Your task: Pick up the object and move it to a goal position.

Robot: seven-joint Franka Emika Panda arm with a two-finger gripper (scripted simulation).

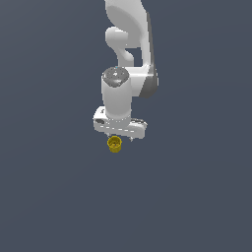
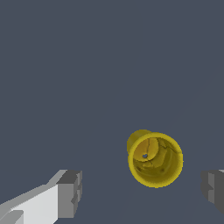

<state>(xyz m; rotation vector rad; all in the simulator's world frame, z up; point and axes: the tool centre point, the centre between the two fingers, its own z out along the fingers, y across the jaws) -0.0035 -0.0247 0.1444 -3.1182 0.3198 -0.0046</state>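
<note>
The object [image 1: 114,144] is a small mustard-yellow cup with a hollow top, standing on the dark grey floor. In the exterior view it sits just below the white gripper [image 1: 119,139], whose short fingertips hang above it. The wrist view looks down into the cup [image 2: 155,159]. It lies between the two grey finger pads [image 2: 70,193], nearer the far-side pad, and touches neither. The gripper [image 2: 142,190] is open with nothing held.
The white arm [image 1: 129,54] rises behind the gripper toward the top of the exterior view. A plain dark grey surface [image 1: 49,197] spreads all around.
</note>
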